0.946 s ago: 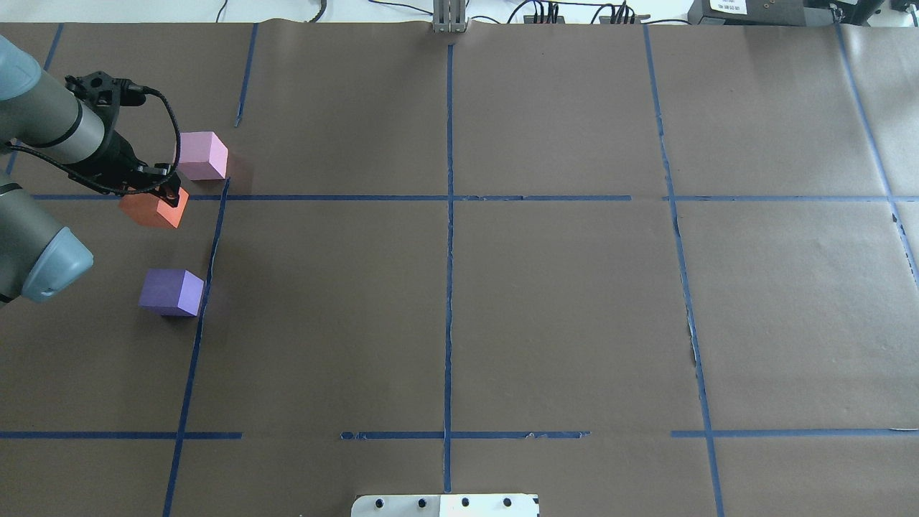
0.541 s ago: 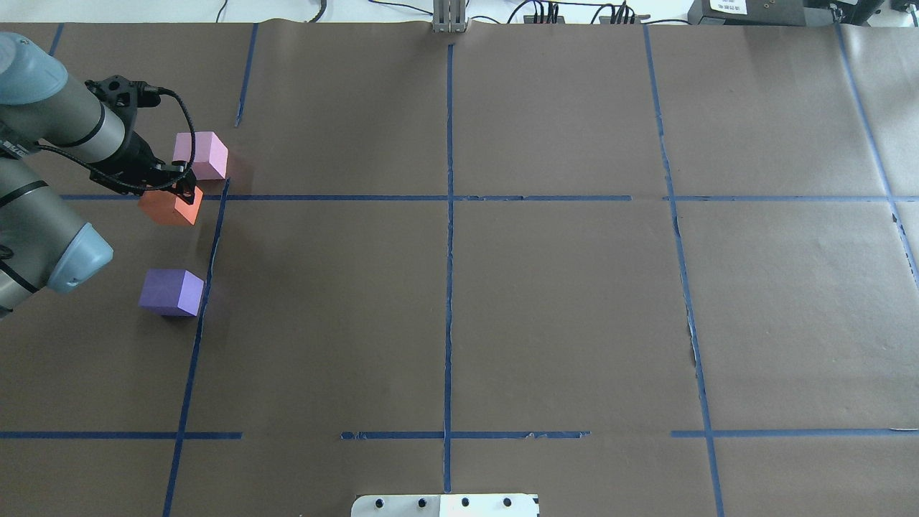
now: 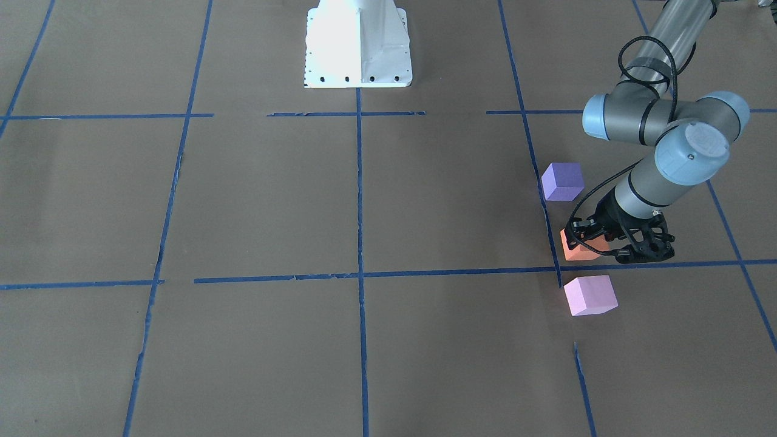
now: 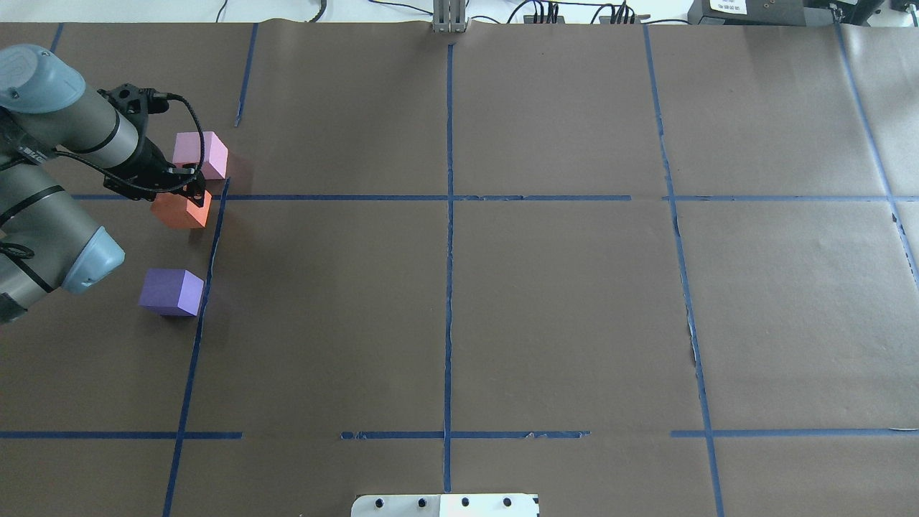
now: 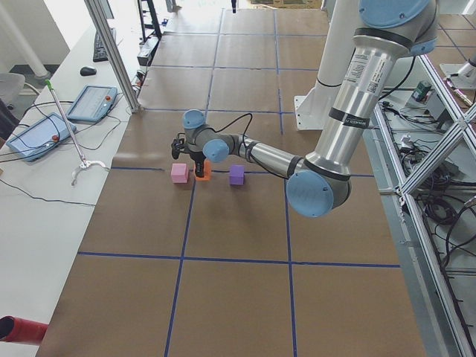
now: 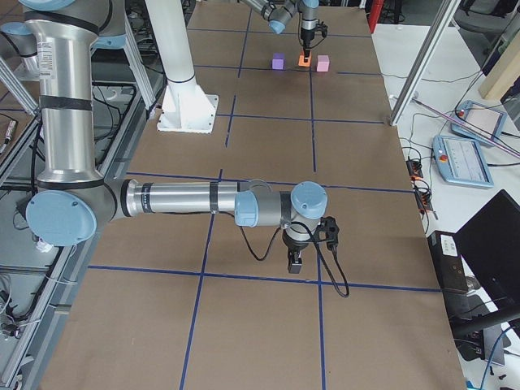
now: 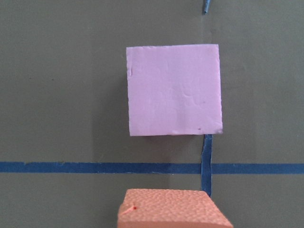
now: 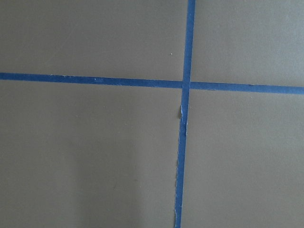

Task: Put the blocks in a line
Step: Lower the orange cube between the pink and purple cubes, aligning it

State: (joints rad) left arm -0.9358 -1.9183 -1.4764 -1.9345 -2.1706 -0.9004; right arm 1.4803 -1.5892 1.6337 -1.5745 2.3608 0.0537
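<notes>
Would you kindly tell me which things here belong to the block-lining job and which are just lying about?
Job: orange block, purple block, pink block, left end effector.
Lying about: white robot base, blue tape lines, side-bench tablet.

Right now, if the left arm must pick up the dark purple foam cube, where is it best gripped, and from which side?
Come straight down from above and close on two opposite side faces of the dark purple foam cube. It sits flat, top face level, with free space on every side; the orange foam cube held by the left tool stands apart.
</notes>
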